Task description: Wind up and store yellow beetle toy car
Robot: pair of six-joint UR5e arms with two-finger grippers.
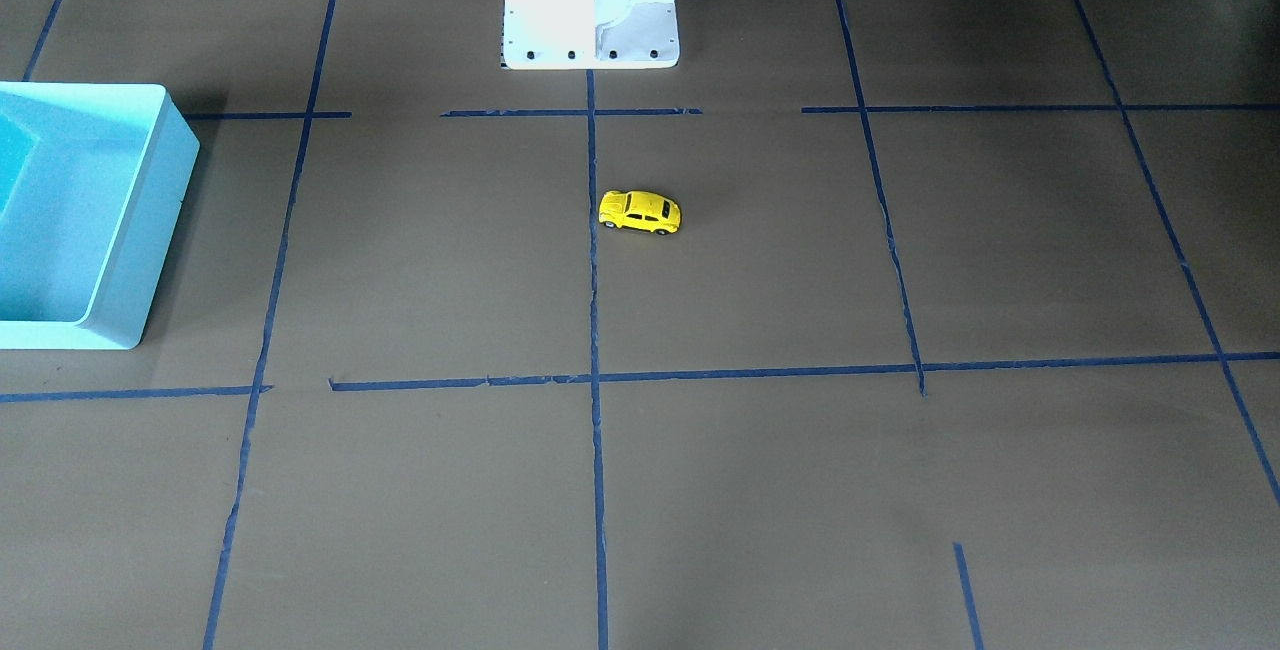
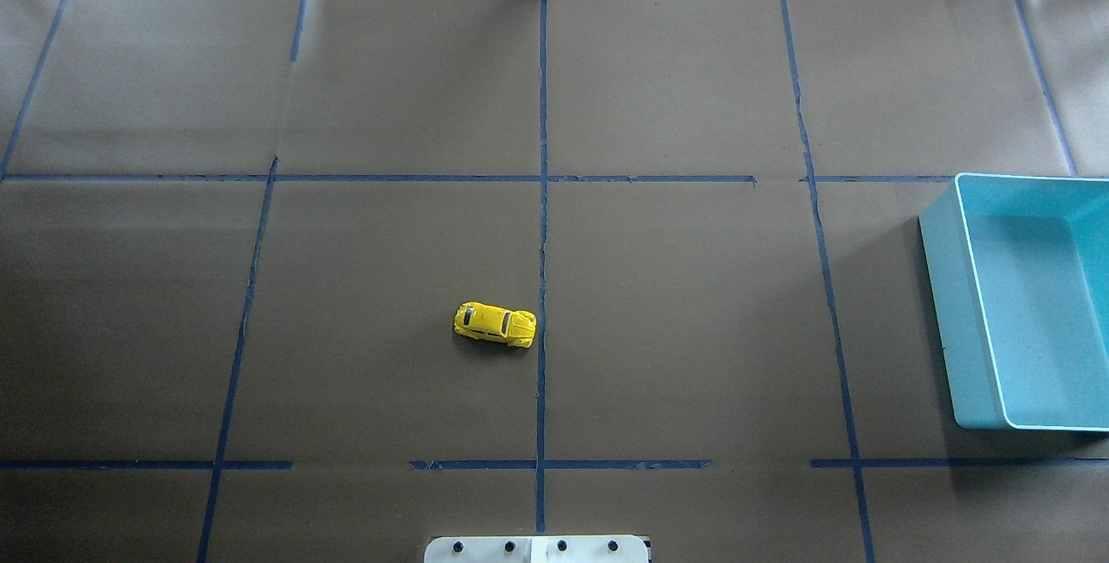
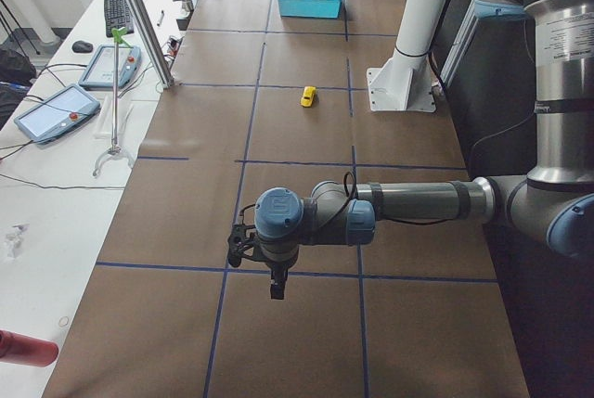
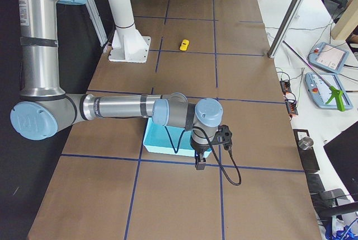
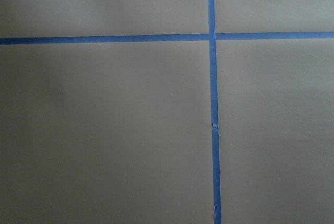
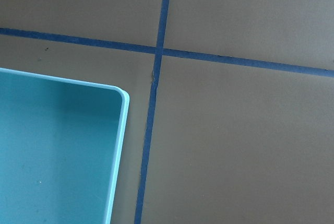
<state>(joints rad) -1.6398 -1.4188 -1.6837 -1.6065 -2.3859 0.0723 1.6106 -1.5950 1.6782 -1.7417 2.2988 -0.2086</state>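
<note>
The yellow beetle toy car (image 1: 640,212) stands on its wheels on the brown table near the centre tape line, also in the overhead view (image 2: 495,326) and small in both side views (image 3: 308,96) (image 4: 184,45). The turquoise bin (image 2: 949,303) sits empty at the table's right end, seen also in the front view (image 1: 150,230) and the right wrist view (image 6: 52,156). My left gripper (image 3: 277,285) hangs over the table's left end, far from the car. My right gripper (image 4: 199,163) hangs beside the bin (image 4: 162,142). I cannot tell whether either is open or shut.
The white robot pedestal (image 1: 590,0) stands behind the car. Blue tape lines (image 5: 211,104) grid the brown table cover. Tablets (image 3: 56,110) and a metal post (image 3: 139,18) stand along the operators' side. A pendant (image 4: 330,61) lies there too.
</note>
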